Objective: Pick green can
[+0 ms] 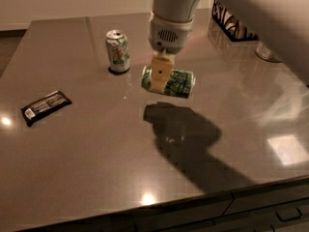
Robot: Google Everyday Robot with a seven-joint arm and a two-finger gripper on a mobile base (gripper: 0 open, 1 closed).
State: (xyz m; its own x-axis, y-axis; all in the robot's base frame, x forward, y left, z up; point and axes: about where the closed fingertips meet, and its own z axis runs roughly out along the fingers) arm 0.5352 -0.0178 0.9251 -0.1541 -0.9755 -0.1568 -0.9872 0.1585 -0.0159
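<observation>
The green can [175, 83] is mid-green with pale streaky lettering and lies on its side in the air above the dark table [96, 168]. Its shadow falls on the table just below it. My gripper [159, 78] hangs from the white arm at the top middle and is shut on the can's left part. One cream finger [158, 74] shows across the can's front. The other finger is hidden behind the can.
A paler whitish can [118, 50] stands upright at the back left of the held can. A black snack bar wrapper [46, 106] lies at the left. A dark wire basket [231, 25] and a glass [268, 52] sit at the back right. The table's front edge runs along the bottom.
</observation>
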